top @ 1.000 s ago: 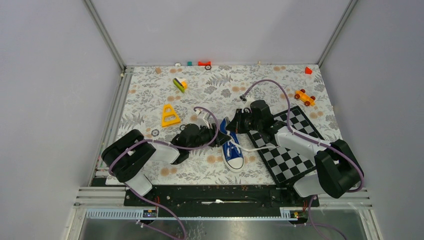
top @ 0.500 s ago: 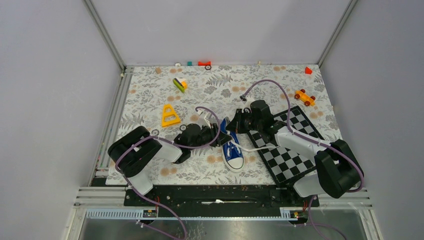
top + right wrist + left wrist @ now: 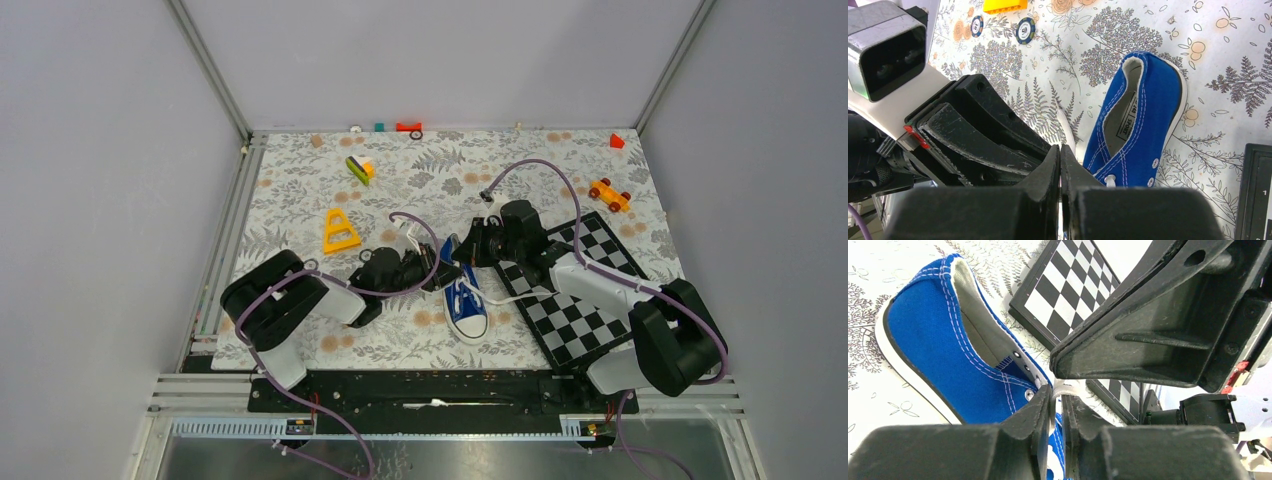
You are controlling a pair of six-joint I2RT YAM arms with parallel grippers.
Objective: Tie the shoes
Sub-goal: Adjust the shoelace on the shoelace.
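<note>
While the small blue canvas sneaker (image 3: 466,305), white in its rubber sole and toe cap, lay near the middle of the floral-patterned desk (image 3: 300,190) with its toe towards the arms' bases, both arms reached in to its open heel end. The left tool (image 3: 1057,402) was nipped onto a flat white lace (image 3: 1066,388) just beside the topmost eyelets, its jaws only a narrow slit apart with the lace filling the gap. The right tool (image 3: 1060,155) hung close opposite, its jaws pressed fully together. A white strip ran towards its tips in the right wrist view, but whether it was caught between them could not be told. Another stretch of lace (image 3: 510,296) trailed loose from the shoe's right side onto the black-and-white chequered board (image 3: 575,300) just beside it.

No knot or bow showed, so the work seemed to be at its beginning: taking hold of the laces before the first crossing. The next move would likely call for lifting the pinched lace clear of the tongue and carrying it over the other one. The pull would need to be gentle, since so light a shoe would probably slide or tip on the desk.
</note>
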